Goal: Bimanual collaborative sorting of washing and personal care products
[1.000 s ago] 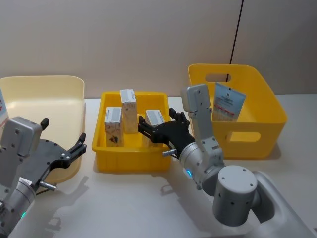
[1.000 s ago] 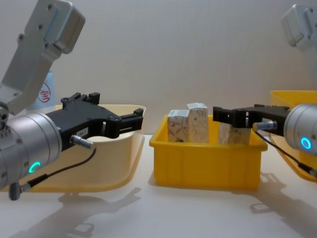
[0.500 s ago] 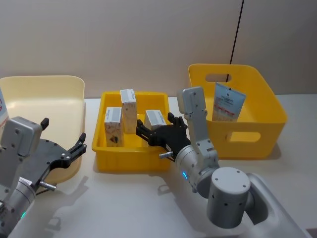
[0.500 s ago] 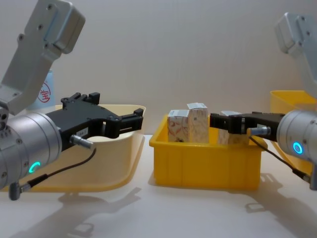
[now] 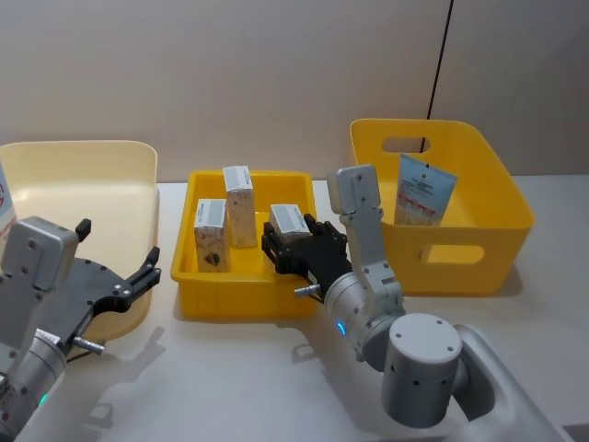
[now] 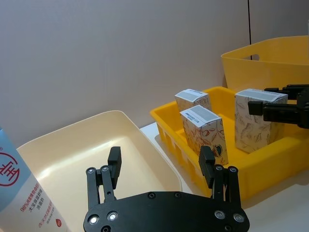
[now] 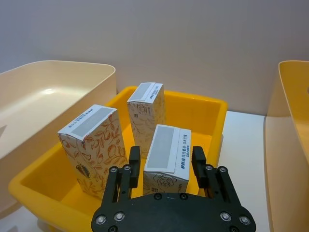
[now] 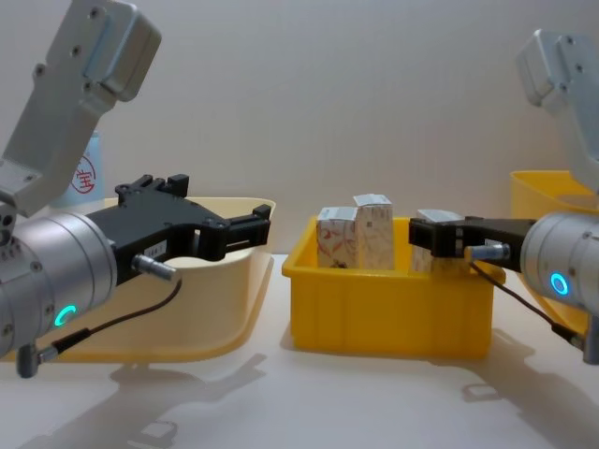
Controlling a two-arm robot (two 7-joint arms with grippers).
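Three white cartons stand in the yellow tray [image 5: 241, 300]. My right gripper [image 5: 290, 241] reaches into the tray, its fingers pressed on both sides of the right-hand carton [image 5: 288, 218], which still stands on the tray floor; in the right wrist view that gripper [image 7: 165, 157] clasps this carton [image 7: 169, 139]. The other two cartons [image 5: 210, 238] [image 5: 239, 198] stand apart to the left. My left gripper [image 5: 118, 242] hangs open and empty over the cream tub's near rim. A light-blue tube [image 6: 19, 186] with a round red logo stands in that tub. Another flat tube [image 5: 423, 189] leans in the big yellow tub.
The cream tub [image 5: 83, 175] is on the left and the tall yellow tub [image 5: 479, 241] with handle slots on the right, both close to the tray. White table surface lies open in front of the tray. A wall closes off the back.
My right gripper has moved lower into the tray and its fingers have drawn in around the right-hand carton. The left arm has stayed still.
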